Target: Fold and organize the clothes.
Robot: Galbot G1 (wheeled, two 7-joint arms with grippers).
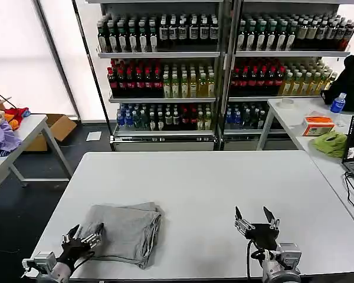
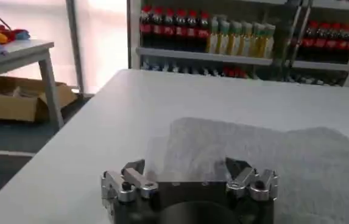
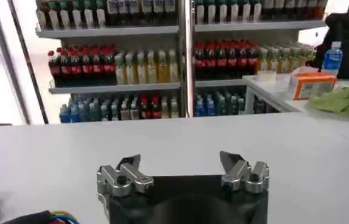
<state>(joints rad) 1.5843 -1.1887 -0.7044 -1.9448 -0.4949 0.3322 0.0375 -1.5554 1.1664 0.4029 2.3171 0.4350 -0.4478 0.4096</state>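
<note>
"Where's the shirt (image 1: 125, 232) now?"

"Folded into a grey bundle on the white bench (image 1: 224, 188), toward the near left corner. The left tool (image 1: 82, 242) sits at its near left edge, fingers spread wide, gripping nothing as far as I can see."

"And the other arm?"

"The right tool (image 1: 256, 219) hovers over bare bench, well apart from the shirt, also wide open and empty."

"So what worries you?"

"The fold looks loose on its right side, layers bulging. If the left tool pinches just the top layer and drags, I'd guess the bundle opens up again. And it lies close to the front edge, so a pull toward the robot could slide it off."

"Could the right help?"

"Maybe, by pressing the far side down, though it would have to cross over first."
</note>
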